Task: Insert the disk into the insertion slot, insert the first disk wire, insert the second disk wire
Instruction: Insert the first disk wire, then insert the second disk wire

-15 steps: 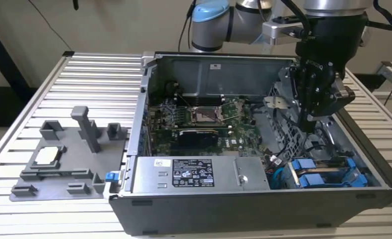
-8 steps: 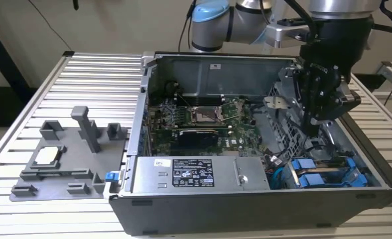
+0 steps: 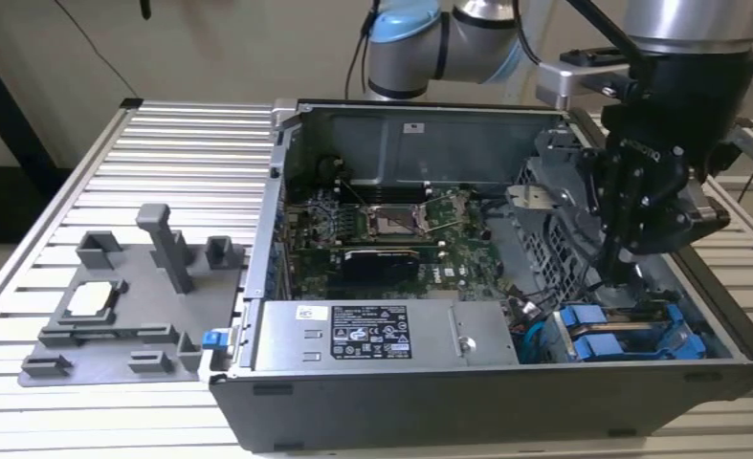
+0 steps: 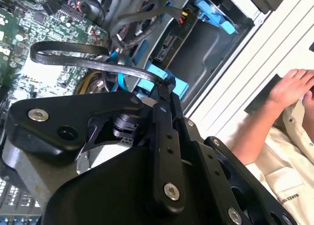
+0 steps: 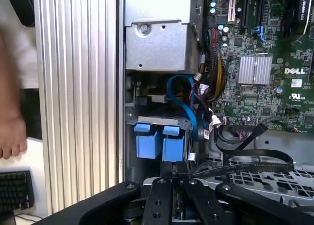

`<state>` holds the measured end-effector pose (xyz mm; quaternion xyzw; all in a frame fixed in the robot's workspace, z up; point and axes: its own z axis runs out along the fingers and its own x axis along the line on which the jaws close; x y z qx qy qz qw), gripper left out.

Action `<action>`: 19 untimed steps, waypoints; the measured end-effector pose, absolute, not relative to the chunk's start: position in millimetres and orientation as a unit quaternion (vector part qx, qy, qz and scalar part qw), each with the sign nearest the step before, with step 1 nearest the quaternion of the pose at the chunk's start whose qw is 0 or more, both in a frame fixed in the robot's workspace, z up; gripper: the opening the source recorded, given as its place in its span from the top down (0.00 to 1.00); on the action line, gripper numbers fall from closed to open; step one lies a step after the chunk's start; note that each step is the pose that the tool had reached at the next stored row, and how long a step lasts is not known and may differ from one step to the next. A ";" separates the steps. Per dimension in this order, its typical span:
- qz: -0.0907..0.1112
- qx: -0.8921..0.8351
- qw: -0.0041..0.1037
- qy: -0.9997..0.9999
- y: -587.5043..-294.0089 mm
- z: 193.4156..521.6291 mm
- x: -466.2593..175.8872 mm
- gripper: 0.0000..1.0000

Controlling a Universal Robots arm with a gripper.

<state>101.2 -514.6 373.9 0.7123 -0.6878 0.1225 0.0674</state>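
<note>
Blue-framed disk (image 5: pixel 172 145) beside its twin (image 5: pixel 147 142); gripper (image 5: pixel 174 170) crowds their edge among cables (image 5: pixel 255 157); it is nearly closed.

Black screw-studded tool (image 4: pixel 167 87), silver-blue arm (image 3: pixel 459 38)

The gripper (image 3: pixel 620 275) near the disk (image 3: pixel 600 346)

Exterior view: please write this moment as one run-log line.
black gripper: inside open dark grey metal computer case | nearest: two blue-framed silver-grey disks, seated side by side | blue cable: curves beside disks
</note>
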 end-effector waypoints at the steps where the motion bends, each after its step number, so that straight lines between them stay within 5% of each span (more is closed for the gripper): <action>1: 0.122 0.712 0.068 -0.688 -517.6 373.8 102.5 0.84; 13: 0.117 0.713 0.072 -0.687 -548.6 373.8 109.2 0.84; 19: 0.083 0.716 0.037 -0.692 -549.6 373.7 109.2 0.84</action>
